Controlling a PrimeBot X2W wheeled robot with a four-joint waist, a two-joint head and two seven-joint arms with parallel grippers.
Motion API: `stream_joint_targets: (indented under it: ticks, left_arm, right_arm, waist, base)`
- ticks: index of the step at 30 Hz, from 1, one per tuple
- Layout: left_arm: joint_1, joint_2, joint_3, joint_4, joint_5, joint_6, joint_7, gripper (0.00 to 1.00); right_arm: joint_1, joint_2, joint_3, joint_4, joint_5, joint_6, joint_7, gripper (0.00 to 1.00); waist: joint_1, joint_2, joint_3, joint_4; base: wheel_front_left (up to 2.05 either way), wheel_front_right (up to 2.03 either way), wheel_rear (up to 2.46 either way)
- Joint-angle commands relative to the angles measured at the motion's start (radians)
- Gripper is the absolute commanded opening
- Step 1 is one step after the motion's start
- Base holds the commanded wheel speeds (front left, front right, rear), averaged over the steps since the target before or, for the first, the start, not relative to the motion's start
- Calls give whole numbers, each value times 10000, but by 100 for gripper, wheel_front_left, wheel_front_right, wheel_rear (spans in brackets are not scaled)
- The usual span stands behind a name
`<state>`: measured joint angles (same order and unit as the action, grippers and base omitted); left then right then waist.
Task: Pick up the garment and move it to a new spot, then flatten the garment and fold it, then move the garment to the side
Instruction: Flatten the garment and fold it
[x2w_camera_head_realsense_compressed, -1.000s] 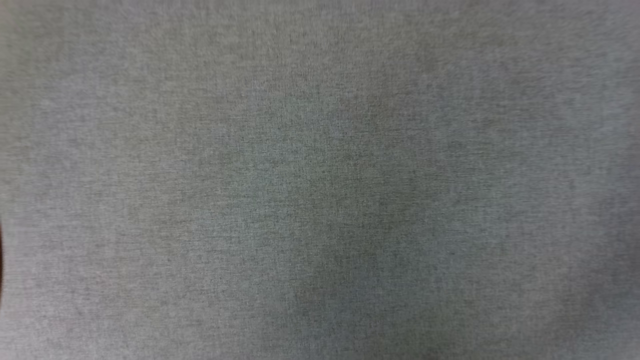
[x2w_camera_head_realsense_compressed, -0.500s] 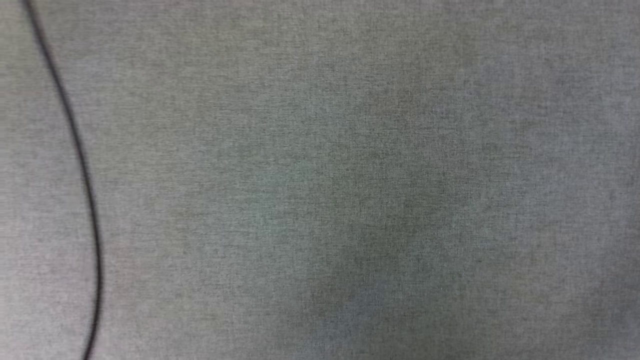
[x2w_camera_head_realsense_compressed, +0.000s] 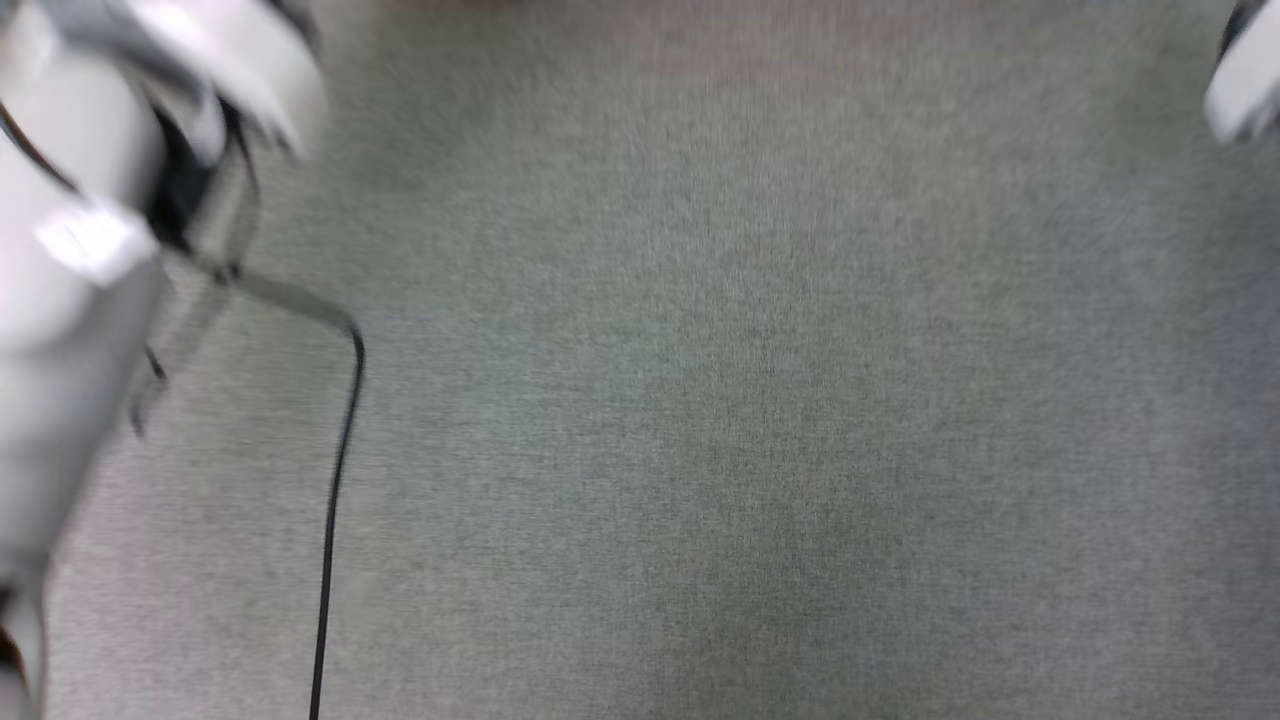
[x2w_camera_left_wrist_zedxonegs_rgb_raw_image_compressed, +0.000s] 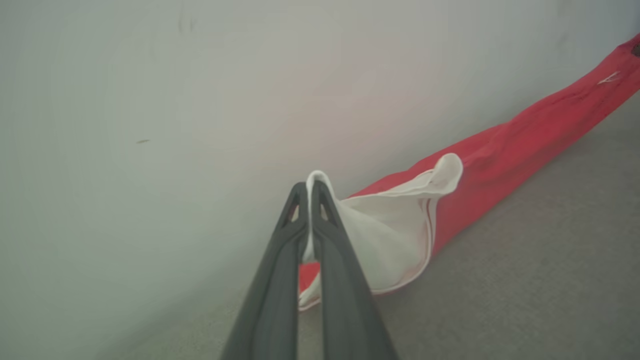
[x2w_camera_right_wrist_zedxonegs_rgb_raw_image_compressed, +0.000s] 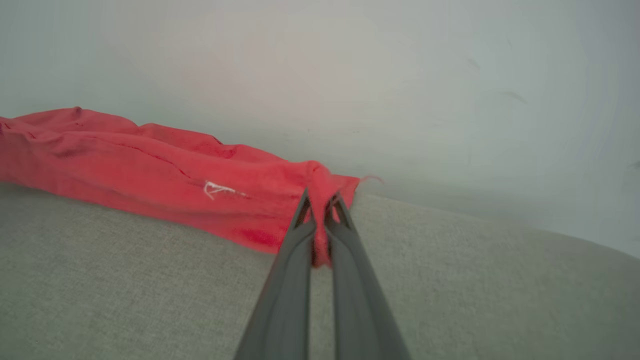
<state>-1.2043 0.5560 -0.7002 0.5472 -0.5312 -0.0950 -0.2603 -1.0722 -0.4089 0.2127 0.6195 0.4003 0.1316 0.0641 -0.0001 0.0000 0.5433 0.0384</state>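
Red garment (x2w_camera_left_wrist_zedxonegs_rgb_raw_image_compressed: 505, 145), white sleeve (x2w_camera_left_wrist_zedxonegs_rgb_raw_image_compressed: 390, 235); heathered grey surface (x2w_camera_head_realsense_compressed: 760, 400); black cable (x2w_camera_head_realsense_compressed: 335, 500); off-white wall (x2w_camera_left_wrist_zedxonegs_rgb_raw_image_compressed: 150, 100).

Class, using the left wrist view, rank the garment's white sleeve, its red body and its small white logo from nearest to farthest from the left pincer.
1. white sleeve: pinched in the left pincer, bulging just to its right.
2. red body: beyond the sleeve, stretching up and to the right.
3. white logo: at the far upper-right end.

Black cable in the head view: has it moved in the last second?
Cannot tell. The black cable appears further right, but the camera likely swung, and the plain grey surface gives no fixed mark.
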Motion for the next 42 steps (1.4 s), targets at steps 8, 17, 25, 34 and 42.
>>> stream_joint_targets:
  ticks: [8, 17, 25, 34, 42]
  left_arm:
    - [3689, 489, -490, -1814, -793, 625, 424, 0]
    - [7021, 1441, -1172, -4037, -1333, 1465, 1175, 0]
    - [8869, 2044, -1558, -5549, -1701, 2224, 1587, 0]
    - [10259, 2900, -1953, -7081, -2310, 2527, 2370, 0]
    - [11231, 3417, -2421, -8137, -2607, 2767, 2881, 0]
  right_arm:
    - [3216, -687, 307, -728, 1124, -18, 792, 0]
    - [5966, -1066, 465, -1460, 2208, -18, 1847, 0]
    - [7590, -1190, 216, -1908, 2931, -17, 2805, 0]
    - [9298, -1426, -118, -2871, 3642, -17, 3800, 0]
    - [10927, -1441, -646, -3785, 4333, -15, 4726, 0]
  waist:
    - [1, 0, -1892, 267]
    - [1, 0, -3128, 306]
    - [1, 0, -4081, 283]
    - [1, 0, -4929, 309]
    - [1, 0, -5389, 420]
  base:
    - [0, 0, 0]
    - [0, 0, 0]
    - [0, 0, 0]
    - [0, 0, 0]
    - [0, 0, 0]
